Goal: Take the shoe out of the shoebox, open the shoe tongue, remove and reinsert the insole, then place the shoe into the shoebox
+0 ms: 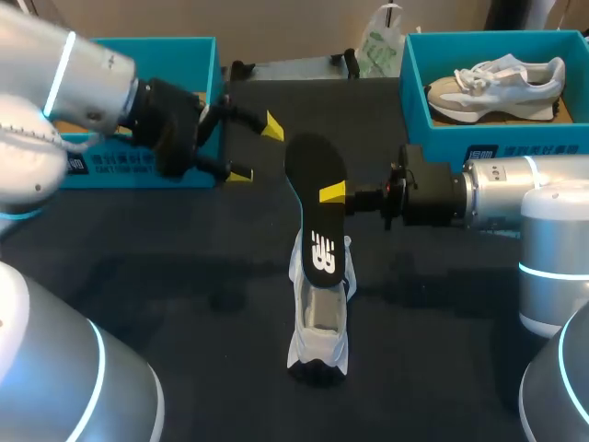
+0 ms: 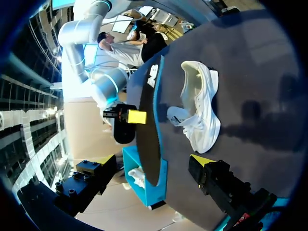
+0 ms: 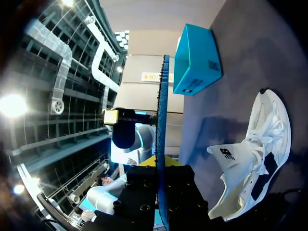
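A black insole (image 1: pixel 317 198) with a white logo is held flat in the air, my right gripper (image 1: pixel 333 193) shut on its middle. Below it a white shoe (image 1: pixel 317 336) lies on the dark table. My left gripper (image 1: pixel 258 149) stands open just left of the insole's front end, not touching it. The left wrist view shows the insole (image 2: pixel 148 139) ahead between the open left gripper (image 2: pixel 153 160), the shoe (image 2: pixel 201 113) beyond. Seen from the right wrist, the insole (image 3: pixel 160 120) is edge-on in my right gripper (image 3: pixel 161 166), the shoe (image 3: pixel 257 159) beside it.
A blue shoebox (image 1: pixel 416 101) at the back right holds a second, grey-and-white shoe (image 1: pixel 497 81). Another blue box (image 1: pixel 138 170) stands at the back left, behind my left arm. A white plastic bag (image 1: pixel 379 46) sits at the table's far edge.
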`<state>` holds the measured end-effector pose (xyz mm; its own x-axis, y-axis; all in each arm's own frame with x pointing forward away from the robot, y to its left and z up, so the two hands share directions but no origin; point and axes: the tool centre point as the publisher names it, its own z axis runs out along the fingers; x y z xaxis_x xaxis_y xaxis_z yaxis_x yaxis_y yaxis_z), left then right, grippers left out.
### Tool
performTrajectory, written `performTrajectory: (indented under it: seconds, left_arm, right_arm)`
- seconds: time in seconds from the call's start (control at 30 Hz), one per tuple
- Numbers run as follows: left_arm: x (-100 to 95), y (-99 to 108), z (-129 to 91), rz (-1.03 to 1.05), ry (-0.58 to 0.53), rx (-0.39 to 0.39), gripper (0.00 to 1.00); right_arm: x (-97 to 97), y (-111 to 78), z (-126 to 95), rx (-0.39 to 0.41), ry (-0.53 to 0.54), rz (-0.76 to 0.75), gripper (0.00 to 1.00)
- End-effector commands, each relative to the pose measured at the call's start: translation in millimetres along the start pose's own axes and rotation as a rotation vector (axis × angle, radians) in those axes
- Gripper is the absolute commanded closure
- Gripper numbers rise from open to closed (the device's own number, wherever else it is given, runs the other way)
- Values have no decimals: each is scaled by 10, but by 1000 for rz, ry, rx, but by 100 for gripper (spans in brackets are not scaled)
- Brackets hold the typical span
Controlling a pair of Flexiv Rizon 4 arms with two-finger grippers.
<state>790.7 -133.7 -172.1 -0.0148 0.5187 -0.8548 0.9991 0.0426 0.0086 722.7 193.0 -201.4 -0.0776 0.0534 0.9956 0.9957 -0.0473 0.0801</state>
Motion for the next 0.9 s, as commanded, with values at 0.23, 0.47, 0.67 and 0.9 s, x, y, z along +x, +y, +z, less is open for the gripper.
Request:
performTrajectory:
  seconds: [0.23, 0.47, 0.67, 0.9]
  left_arm:
    - [131, -54, 41, -4, -217, -3, 0]
    - [197, 0, 303, -57, -273, -39, 0]
    - [174, 87, 375, -81, -365, -26, 0]
    - [174, 87, 375, -81, -365, -26, 0]
  right_arm:
    - [-5, -10, 19, -4, 0, 0, 100]
    - [-5, -10, 19, -4, 0, 0, 100]
    - [-5, -10, 19, -4, 0, 0, 100]
    - [-5, -10, 19, -4, 0, 0, 100]
